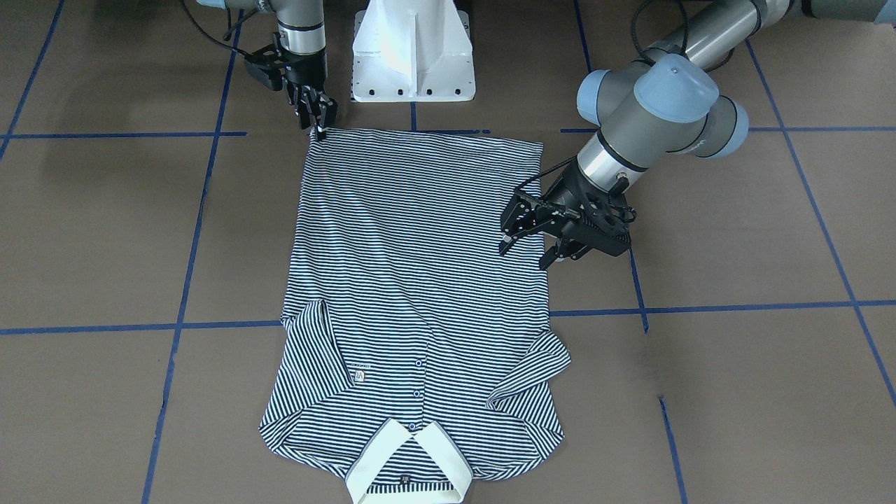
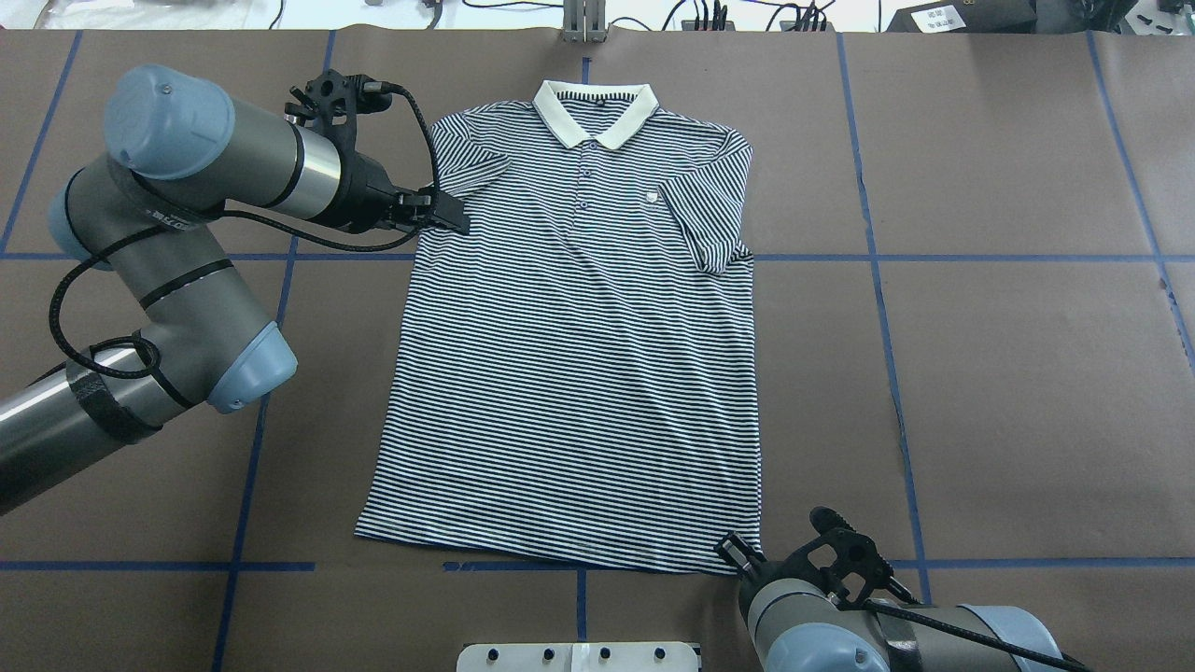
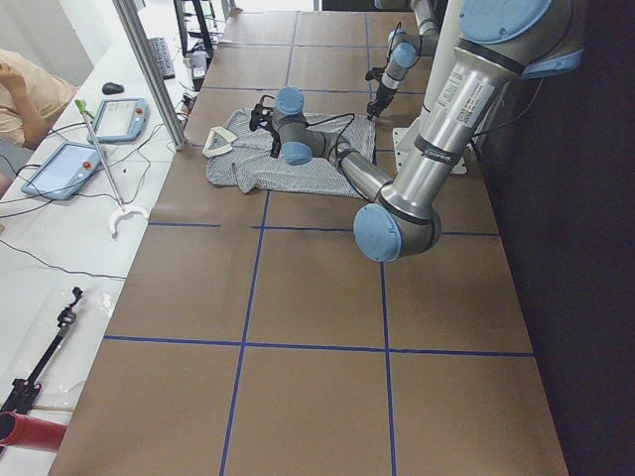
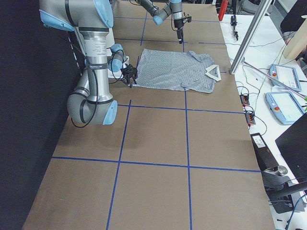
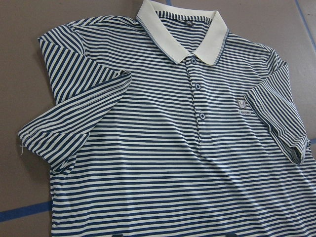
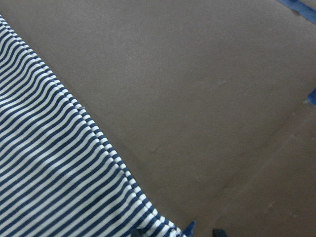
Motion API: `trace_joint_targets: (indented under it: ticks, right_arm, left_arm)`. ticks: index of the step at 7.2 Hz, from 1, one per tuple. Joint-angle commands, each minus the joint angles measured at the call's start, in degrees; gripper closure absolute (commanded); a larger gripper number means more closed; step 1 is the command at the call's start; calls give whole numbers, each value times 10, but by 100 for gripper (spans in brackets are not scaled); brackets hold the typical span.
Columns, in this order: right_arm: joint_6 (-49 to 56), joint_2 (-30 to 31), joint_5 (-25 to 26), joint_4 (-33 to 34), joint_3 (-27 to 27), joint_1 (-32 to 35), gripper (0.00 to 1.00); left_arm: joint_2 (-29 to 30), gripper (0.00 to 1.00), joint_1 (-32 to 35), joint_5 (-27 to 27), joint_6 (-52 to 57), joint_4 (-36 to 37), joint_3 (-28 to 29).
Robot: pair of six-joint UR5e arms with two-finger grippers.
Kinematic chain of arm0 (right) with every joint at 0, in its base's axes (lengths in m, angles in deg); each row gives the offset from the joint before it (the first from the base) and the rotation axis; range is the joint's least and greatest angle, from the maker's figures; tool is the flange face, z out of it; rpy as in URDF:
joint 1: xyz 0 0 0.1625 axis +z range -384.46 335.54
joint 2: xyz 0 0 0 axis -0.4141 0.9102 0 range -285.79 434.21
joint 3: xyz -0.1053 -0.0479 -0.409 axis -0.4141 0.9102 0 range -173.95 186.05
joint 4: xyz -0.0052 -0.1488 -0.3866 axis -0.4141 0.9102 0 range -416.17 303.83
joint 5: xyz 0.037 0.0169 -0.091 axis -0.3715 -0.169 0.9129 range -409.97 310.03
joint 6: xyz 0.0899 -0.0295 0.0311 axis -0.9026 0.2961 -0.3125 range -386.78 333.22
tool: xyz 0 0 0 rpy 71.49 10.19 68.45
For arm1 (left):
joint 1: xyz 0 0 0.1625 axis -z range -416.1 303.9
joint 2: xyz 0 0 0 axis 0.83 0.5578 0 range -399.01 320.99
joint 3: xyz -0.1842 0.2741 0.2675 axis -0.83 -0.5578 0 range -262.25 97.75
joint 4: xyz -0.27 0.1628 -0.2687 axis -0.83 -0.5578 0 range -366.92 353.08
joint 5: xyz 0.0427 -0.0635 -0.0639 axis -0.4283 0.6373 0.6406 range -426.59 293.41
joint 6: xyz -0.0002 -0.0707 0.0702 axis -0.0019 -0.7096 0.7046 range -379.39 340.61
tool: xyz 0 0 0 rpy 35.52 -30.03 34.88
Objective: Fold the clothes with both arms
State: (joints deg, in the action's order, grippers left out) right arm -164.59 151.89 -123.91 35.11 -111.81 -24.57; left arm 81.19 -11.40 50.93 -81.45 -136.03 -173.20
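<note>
The polo shirt point(image 1: 413, 266) lies spread flat and face up in the middle of the counter point(image 1: 735, 231). Its cream collar point(image 1: 381, 458) is at the far side from the robot and its straight hem point(image 2: 560, 553) is nearest the robot's white pedestal point(image 1: 413, 49). The placket point(image 5: 197, 87) shows 3 buttons done up, and the small chest label point(image 1: 360, 375) sits just beside it. Both short sleeves are turned inward so that they lie on the body of the shirt: the left sleeve point(image 2: 471, 170) is creased across the chest and the right sleeve point(image 2: 711, 215) is folded down along the side seam. The left fingers point(image 2: 450, 215) are at the shirt's left edge just below that left sleeve; the front view shows them spread apart and holding nothing, with 1 tip over the stripes and the other at the fabric's border, though they are well above the cloth and do not touch it. The right fingers point(image 1: 318, 115) point down at the hem's right corner, with their tips at the very edge of the cloth; they have not yet closed on that corner. The left arm point(image 1: 658, 105) reaches in from the side with its hand well above the counter, while the right arm point(image 1: 301, 28) stands almost upright beside the pedestal. Blue tape lines point(image 1: 735, 306) divide the brown counter into squares around the shirt.
</note>
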Motion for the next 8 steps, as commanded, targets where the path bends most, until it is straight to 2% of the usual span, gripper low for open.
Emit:
trace_joint_targets:
  ticks: [1, 4, 6, 7, 8]
  right_arm:
    - [0, -1, -1, 0, -7, -5, 100]
    - [3, -5, -1, 0, -7, -6, 100]
    - [4, 2, -1, 0, -25, 4, 100]
    - [4, 4, -1, 1, -38, 5, 100]
    - [4, 3, -1, 10, -41, 4, 100]
  left_arm:
    - [0, 25, 0, 0, 0, 0, 0]
    - [0, 24, -1, 1, -22, -1, -3]
    - [-6, 23, -1, -7, -63, 1, -22]
    - [-48, 23, -24, -87, -111, 5, -69]
    - [-127, 23, -59, -99, -121, 22, -147]
